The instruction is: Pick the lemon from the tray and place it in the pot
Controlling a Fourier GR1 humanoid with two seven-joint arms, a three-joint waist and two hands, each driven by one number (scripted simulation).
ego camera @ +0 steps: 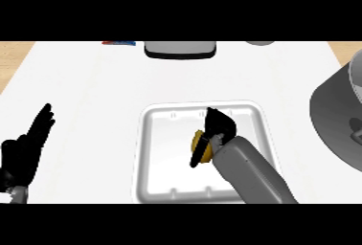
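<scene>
Here, your counter (84,76) was a smooth white top with pale wood showing at its far corners. A shallow white tray (152,158), rectangular with rounded corners, sat near the front edge. Inside it, near its middle, the yellow lemon (203,146) lay with your right hand (219,125) curled round it. The grey, rounded pot (336,115) stood at the right edge. Your left hand (32,139) rested at the left edge, fingers straight and pressed together.
</scene>
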